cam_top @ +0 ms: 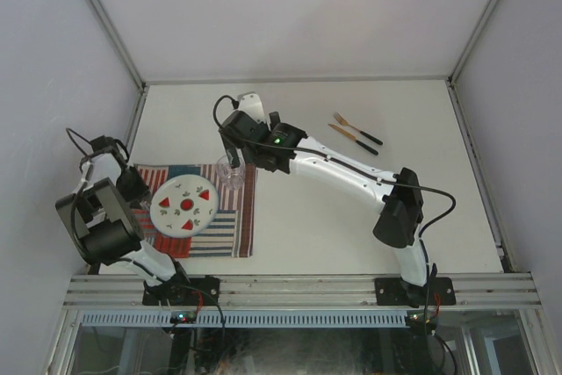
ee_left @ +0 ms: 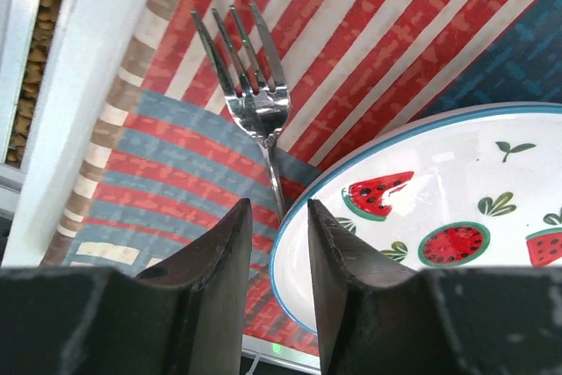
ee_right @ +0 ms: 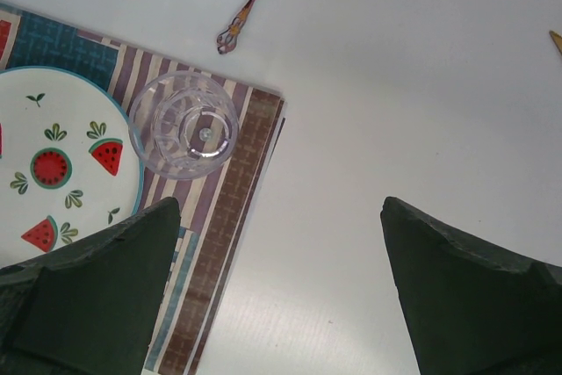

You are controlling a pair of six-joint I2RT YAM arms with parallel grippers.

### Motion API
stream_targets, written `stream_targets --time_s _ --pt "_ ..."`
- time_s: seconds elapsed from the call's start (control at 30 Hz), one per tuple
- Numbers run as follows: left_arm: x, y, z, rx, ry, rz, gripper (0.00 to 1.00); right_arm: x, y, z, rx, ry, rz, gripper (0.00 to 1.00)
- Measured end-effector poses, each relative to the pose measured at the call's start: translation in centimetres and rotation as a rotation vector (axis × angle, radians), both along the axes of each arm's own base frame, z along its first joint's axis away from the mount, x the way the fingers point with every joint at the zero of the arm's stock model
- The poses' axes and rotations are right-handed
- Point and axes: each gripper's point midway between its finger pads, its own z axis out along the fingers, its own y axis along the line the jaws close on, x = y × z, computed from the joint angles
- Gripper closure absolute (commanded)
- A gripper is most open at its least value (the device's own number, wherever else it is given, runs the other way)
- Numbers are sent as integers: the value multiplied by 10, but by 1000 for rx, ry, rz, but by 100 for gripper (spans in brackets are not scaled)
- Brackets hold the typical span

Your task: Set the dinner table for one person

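1. The dinner table [cam_top: 338,226] is spanning the whole workspace in front of both arm bases. It is carrying a striped placemat [cam_top: 237,221] by its near-left corner.
2. A plate [cam_top: 185,205] is sitting mid-placemat, a fork [ee_left: 255,103] is lying toward the mat's left edge, and a glass [cam_top: 231,173] is standing on its far-right corner.
3. The left gripper [ee_left: 277,208] is hovering over the fork handle with its jaws narrowly parted. The handle is running into the gap and looks unclamped.
4. The right gripper [ee_right: 281,204] is gaping wide, gripping nothing, with the glass just beyond its left finger.
5. Risk: if the left gripper lifts off skewed, it could be dragging the fork into the plate rim.
6. Risk: if the right arm comes down skewed over the mat's far-right corner, a finger could be tipping the glass.
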Motion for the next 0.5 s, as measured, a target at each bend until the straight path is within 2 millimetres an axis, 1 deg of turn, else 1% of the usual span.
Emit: stream_targets --time_s 0.07,0.23,0.5 --pt "1 3 4 11 -16 9 64 0 1 -1 0 2 2 3" --pt "-2 9 3 12 -16 44 65 0 2 -4 -4 9 5 3" --pt "-5 19 -9 13 12 78 65 -1 3 -6 -2 20 15 3"
